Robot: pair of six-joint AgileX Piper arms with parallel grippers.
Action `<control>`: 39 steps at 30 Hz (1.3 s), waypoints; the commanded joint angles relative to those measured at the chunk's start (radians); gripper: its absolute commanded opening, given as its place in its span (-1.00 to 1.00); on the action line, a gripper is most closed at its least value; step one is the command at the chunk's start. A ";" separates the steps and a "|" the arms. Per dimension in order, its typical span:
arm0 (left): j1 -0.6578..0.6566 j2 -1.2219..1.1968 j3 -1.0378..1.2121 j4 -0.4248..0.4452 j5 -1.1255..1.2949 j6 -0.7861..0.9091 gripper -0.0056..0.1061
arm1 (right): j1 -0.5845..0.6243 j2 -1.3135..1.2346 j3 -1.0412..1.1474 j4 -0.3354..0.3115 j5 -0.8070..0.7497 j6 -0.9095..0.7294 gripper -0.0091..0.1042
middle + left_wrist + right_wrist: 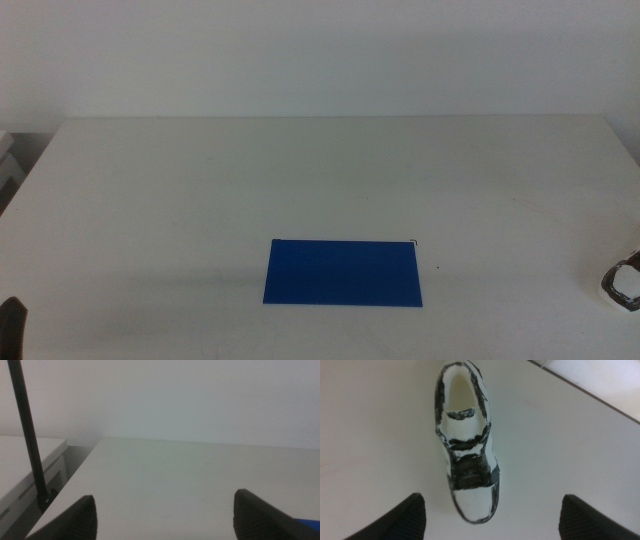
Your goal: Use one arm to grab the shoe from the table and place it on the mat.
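The shoe (467, 445), white with black panels, lies on the white table (380, 435) in the right wrist view, seen from above, toe end nearest the jaws. My right gripper (491, 510) hovers over it, jaws open wide on either side, not touching. In the middle view only part of the shoe (624, 283) shows at the far right edge, and the right arm is out of view. The blue mat (343, 272) lies flat at front centre, bare. My left gripper (165, 520) is open and empty; it waits at the bottom left corner (12, 320).
The table's right edge (590, 395) runs close beside the shoe. A black pole (27, 430) and a white cabinet (30, 460) stand off the table's left side. A sliver of the mat (307, 521) shows beside the left gripper's right jaw.
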 commanded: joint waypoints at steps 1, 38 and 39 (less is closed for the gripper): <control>-0.005 -0.003 0.005 -0.004 -0.082 -0.003 0.78 | -0.013 -0.005 -0.026 -0.026 -0.008 -0.028 0.65; -0.005 -0.003 0.005 -0.004 -0.082 -0.003 0.78 | -0.072 0.229 -0.023 0.009 -0.175 -0.094 0.65; -0.005 -0.003 0.005 -0.004 -0.082 -0.003 0.78 | -0.072 0.236 -0.023 0.008 -0.184 -0.094 0.65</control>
